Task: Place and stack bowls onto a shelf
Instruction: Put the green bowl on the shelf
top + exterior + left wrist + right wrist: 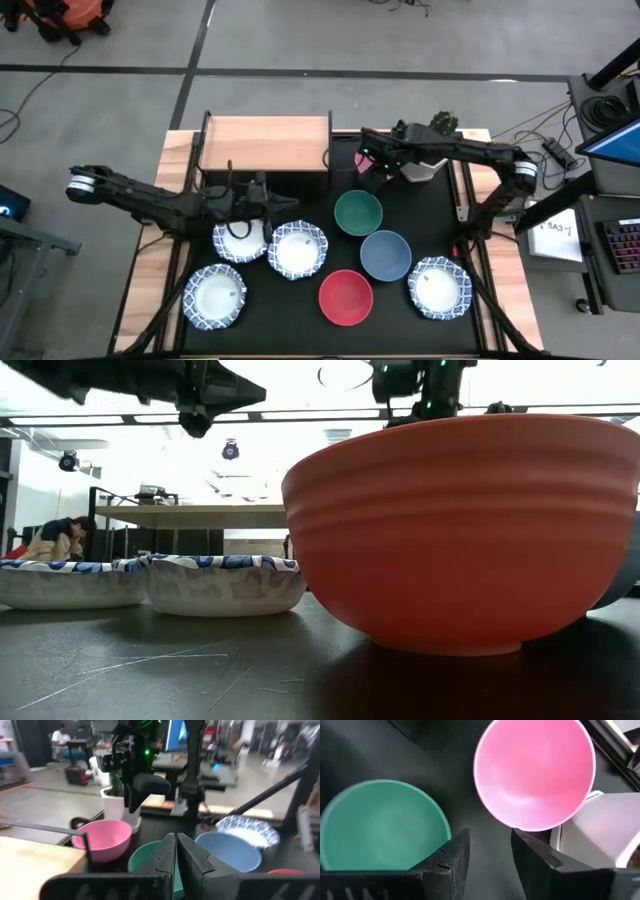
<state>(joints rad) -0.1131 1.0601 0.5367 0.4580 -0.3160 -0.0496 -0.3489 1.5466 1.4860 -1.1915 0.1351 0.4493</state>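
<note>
The shelf [265, 143] stands at the table's far side, its wooden top bare. The pink bowl [535, 770] sits on the table right of the shelf, beside the green bowl [380, 825]. My right gripper [490, 851] hovers open over the pink bowl's rim and touches nothing. My left gripper [175, 856] is shut and empty, held above the table in front of the shelf, near a white blue-rimmed bowl [240, 241]. The other patterned bowls [297, 249] [215, 297] [438, 287], the blue bowl [385, 255] and the red bowl [345, 297] rest separately on the table.
A white cactus pot [605, 825] stands right beside the pink bowl, close to my right gripper. The red bowl [460, 530] fills much of the low view. The shelf's black frame post [87, 850] stands between my left gripper and the pink bowl. A person [60, 538] sits in the room beyond.
</note>
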